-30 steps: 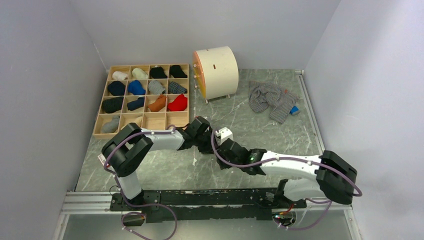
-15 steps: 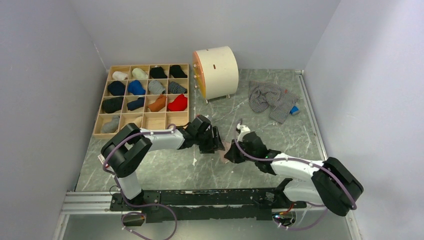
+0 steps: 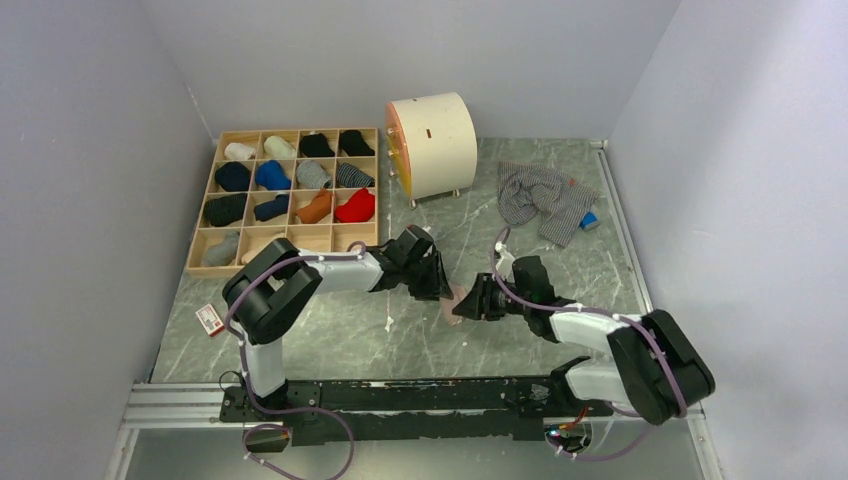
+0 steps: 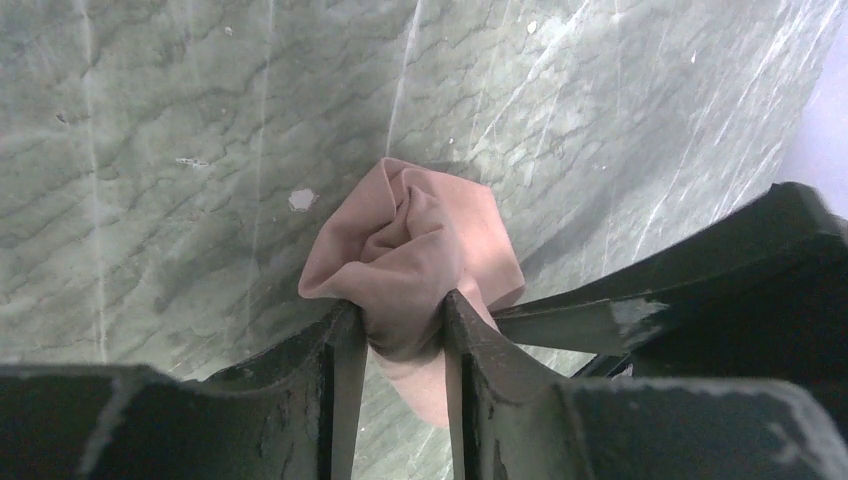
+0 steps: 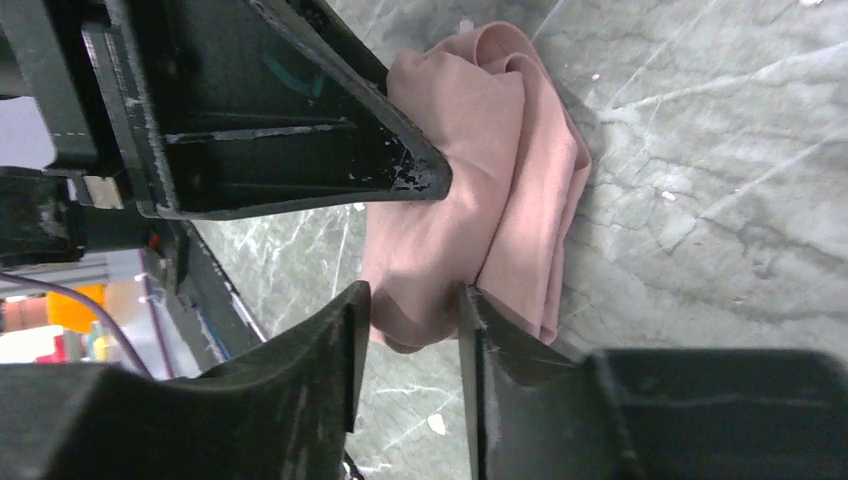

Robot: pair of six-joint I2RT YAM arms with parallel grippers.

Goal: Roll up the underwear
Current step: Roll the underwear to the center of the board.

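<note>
Starting at the left of the top view, a wooden sorting tray (image 3: 198,248) holds rolled garments in its cells and plays no part right now. Next comes the left gripper (image 3: 438,284): its wrist camera shows the jaws nearly closed, pinching a bunched fold of the pink underwear (image 4: 410,240) so that the cloth bulges out ahead of the fingertips (image 4: 342,330).

The garment sits on the marble table (image 3: 340,330) between the two arms, crumpled more than rolled. The right gripper (image 3: 474,300) meets it from the other side. Its jaws are narrowed too, with cloth filling the gap between them edge to edge, so it appears to grip an outer layer.

This fabric looks thin, limp and light — it will sag, slip and unfold when released. I would grip at a folded edge, through all the layers.

Well apart at the far right lies the grey striped underwear (image 3: 541,200), spread loose and untouched, beside a small blue block (image 3: 589,221).
</note>
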